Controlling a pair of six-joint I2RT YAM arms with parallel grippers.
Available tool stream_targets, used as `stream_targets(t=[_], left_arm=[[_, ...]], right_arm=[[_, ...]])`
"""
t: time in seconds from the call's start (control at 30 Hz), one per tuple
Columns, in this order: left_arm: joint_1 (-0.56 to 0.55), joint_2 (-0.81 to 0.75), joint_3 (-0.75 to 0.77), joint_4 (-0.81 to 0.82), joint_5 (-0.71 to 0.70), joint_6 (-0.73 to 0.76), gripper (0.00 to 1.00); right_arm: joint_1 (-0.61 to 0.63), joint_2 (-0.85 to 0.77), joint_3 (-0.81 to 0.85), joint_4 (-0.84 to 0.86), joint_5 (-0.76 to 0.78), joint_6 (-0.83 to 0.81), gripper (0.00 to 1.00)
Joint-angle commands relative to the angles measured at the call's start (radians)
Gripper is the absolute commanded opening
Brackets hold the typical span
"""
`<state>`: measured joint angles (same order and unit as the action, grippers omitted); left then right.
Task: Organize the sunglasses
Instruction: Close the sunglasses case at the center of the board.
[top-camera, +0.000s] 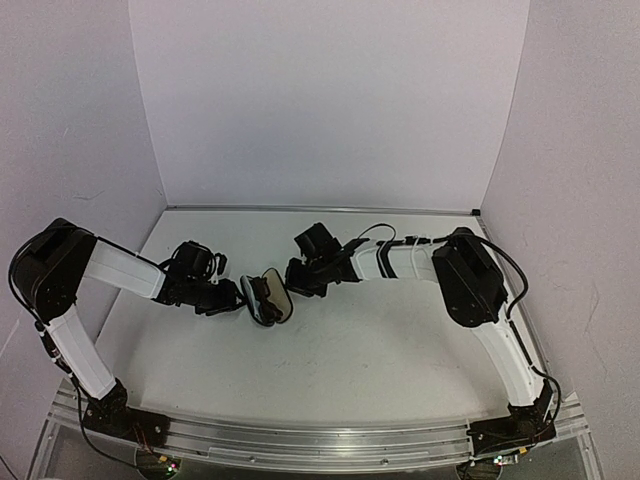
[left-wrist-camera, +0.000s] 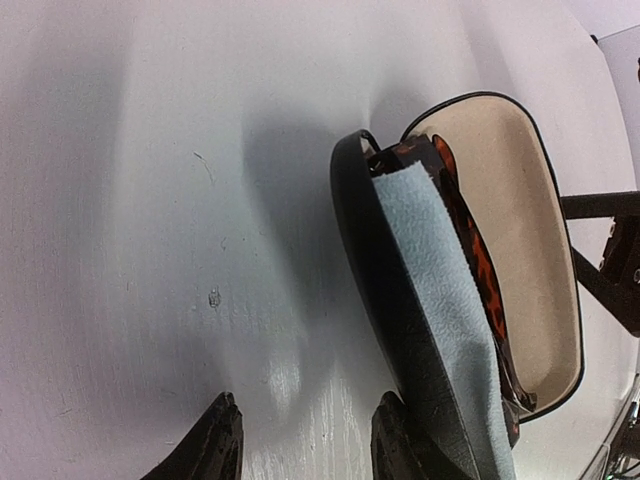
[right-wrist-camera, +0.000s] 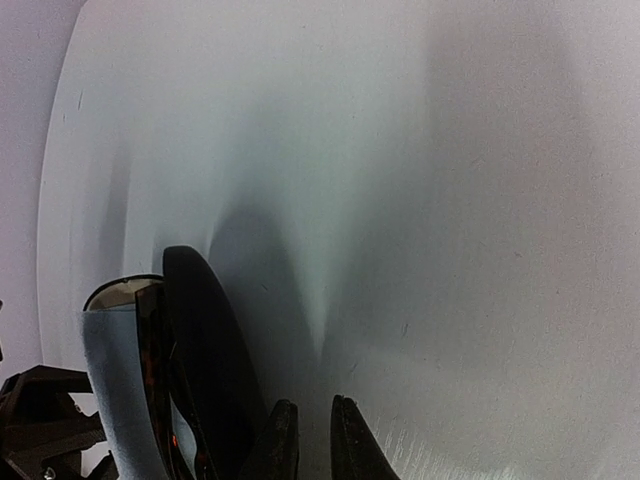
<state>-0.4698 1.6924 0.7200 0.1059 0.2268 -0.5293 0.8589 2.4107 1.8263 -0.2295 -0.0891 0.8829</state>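
The sunglasses (left-wrist-camera: 478, 262), with a dark tortoise frame, stand on edge inside the open black oval case (left-wrist-camera: 362, 230). A light blue cloth (left-wrist-camera: 432, 280) lies between them and the black shell, and the tan-lined half (left-wrist-camera: 525, 230) lies beyond. In the top view the case (top-camera: 268, 298) sits between both grippers. My left gripper (left-wrist-camera: 310, 442) is open over bare table, its right finger beside the shell. My right gripper (right-wrist-camera: 312, 442) is nearly shut, only a thin empty slit showing, and its left finger is next to the case's black shell (right-wrist-camera: 200, 340). The sunglasses (right-wrist-camera: 152, 370) and cloth (right-wrist-camera: 108, 385) show behind that shell.
White walls enclose the table on the left, back and right. Both arms reach inward to the middle, the left gripper (top-camera: 238, 296) on the case's left and the right gripper (top-camera: 293, 278) on its right. A metal rail (top-camera: 320, 440) runs along the near edge.
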Motion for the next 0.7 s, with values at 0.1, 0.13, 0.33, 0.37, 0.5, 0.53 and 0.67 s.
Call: stream_targets(t=[0.1, 0.13, 0.33, 0.37, 0.5, 0.53, 0.67], left_arm=[[0.005, 0.025, 0.031, -0.02, 0.026, -0.012, 0.44], [0.004, 0.026, 0.033, -0.019, 0.029, -0.013, 0.44], [-0.009, 0.026, 0.041, -0.019, 0.037, -0.013, 0.44], [-0.014, 0.027, 0.047, -0.025, 0.036, -0.009, 0.44], [-0.028, 0.033, 0.066, -0.04, 0.029, -0.002, 0.44], [-0.031, 0.035, 0.068, -0.04, 0.031, -0.003, 0.44], [-0.045, 0.042, 0.085, -0.049, 0.031, 0.0, 0.44]], right_arm=[[0.025, 0.013, 0.076, -0.026, 0.009, -0.023, 0.13], [0.031, 0.017, 0.087, -0.034, 0.01, -0.026, 0.13], [0.044, 0.028, 0.112, -0.048, 0.014, -0.026, 0.12], [0.045, 0.029, 0.118, -0.053, 0.015, -0.027, 0.12], [0.05, 0.031, 0.128, -0.06, 0.017, -0.028, 0.12], [0.05, 0.031, 0.13, -0.061, 0.018, -0.029, 0.12], [0.056, 0.034, 0.158, -0.081, 0.029, -0.035, 0.12]])
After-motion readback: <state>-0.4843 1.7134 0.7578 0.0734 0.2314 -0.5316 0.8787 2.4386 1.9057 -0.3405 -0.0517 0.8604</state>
